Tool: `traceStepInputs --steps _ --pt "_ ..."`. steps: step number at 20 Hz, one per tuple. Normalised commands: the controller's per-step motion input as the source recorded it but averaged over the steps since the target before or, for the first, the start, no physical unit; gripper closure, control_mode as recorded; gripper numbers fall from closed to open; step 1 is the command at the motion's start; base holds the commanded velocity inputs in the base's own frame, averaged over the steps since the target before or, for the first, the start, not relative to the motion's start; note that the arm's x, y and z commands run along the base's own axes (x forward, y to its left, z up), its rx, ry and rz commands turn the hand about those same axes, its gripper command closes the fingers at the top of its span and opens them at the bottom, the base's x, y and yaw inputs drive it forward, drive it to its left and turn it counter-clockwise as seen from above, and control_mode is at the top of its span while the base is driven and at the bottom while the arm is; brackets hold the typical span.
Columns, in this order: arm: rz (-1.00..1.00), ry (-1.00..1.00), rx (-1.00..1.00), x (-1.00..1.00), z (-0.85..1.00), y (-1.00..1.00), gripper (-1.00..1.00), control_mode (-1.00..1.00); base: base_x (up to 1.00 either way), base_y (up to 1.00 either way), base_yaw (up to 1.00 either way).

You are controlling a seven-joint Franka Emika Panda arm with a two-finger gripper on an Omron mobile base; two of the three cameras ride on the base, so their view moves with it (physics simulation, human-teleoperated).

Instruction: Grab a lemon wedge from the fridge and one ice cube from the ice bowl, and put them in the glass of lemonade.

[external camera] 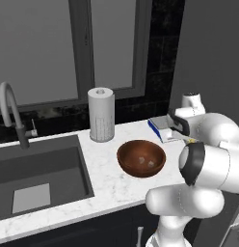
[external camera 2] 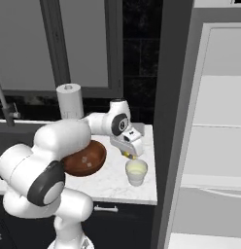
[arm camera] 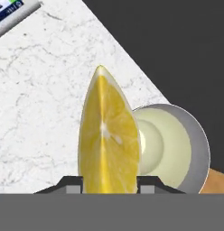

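My arm bent low over table (external camera 2: 112,182), jaws pointing down, narrowly parted, clamped on lemon wedge (arm camera: 109,135), poised above glass of lemonade (external camera 2: 136,172), ice bowl (external camera 2: 86,160) beside.

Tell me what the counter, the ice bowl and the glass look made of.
Counter: white marble-like stone, grey veins, dull sheen.
Ice bowl: reddish-brown, glossy; glazed ceramic or polished wood, unclear.
Glass of lemonade: pale, translucent, probably glass or plastic; the liquid shows through.
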Motion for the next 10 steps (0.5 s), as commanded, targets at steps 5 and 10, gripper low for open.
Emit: traceStepInputs --steps 5,10 --pt "-0.14 0.03 0.04 0.00 -0.31 -0.27 1.00 -1.00 0.00 0.00 0.00" --pt "-0.09 0.00 0.00 0.00 -0.09 -0.09 1.00 -1.00 0.00 0.00 0.00"
